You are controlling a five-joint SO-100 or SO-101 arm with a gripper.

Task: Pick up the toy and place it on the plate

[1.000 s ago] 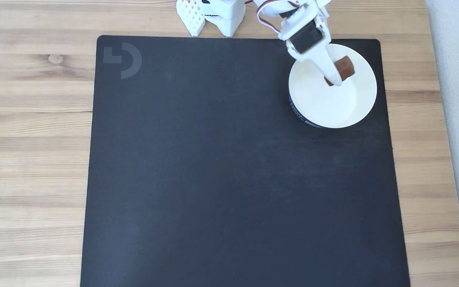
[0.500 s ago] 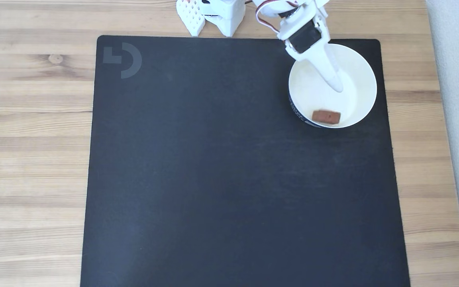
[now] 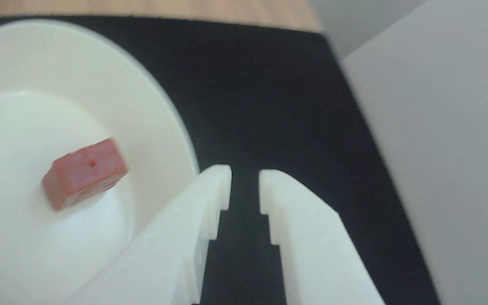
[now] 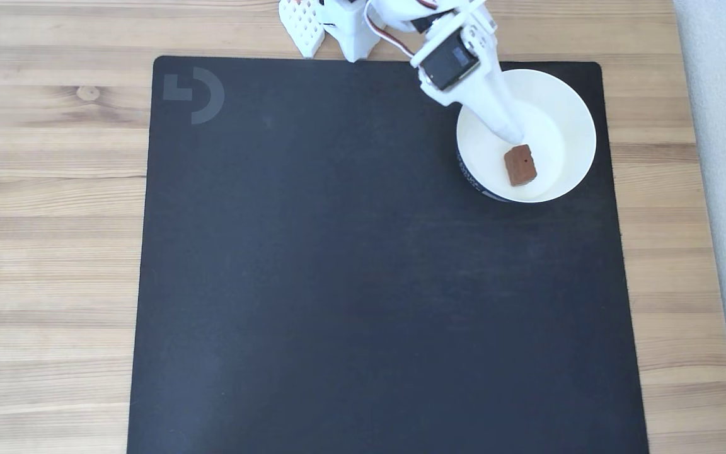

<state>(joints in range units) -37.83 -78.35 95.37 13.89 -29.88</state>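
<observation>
Nearest the wrist camera, the white plastic two-finger gripper (image 3: 245, 186) is seen with its jaws nearly together, a narrow gap of dark mat showing between the stepped fingertips (image 3: 214, 190), and nothing is held between them. Just to the left of the fingers in that view, the round white deep plate (image 3: 155, 114) is seen, its rim partly covered by the left finger. Inside the plate, the small reddish-brown brick-like toy (image 3: 84, 173) is found lying on the flat bottom, one small hole visible on its upper face, clear of the fingers. Beyond the plate and gripper, the black rectangular desk mat (image 3: 269, 84) is spread, with a strip of light wooden table (image 3: 184, 10) behind it and a pale grey surface (image 3: 439, 127) at the right.

In the fixed view, the gripper (image 4: 511, 133) is seen reaching from the top edge over the plate (image 4: 574, 120), which sits in the mat's upper right corner. The toy (image 4: 520, 165) is seen resting inside the plate, just below the fingertips, slightly tilted. A dark printed band is visible on the plate's lower left outer side. A grey logo (image 4: 193, 94) is printed at the upper left corner of the mat (image 4: 369, 284), which is laid on the table (image 4: 48, 221).
</observation>
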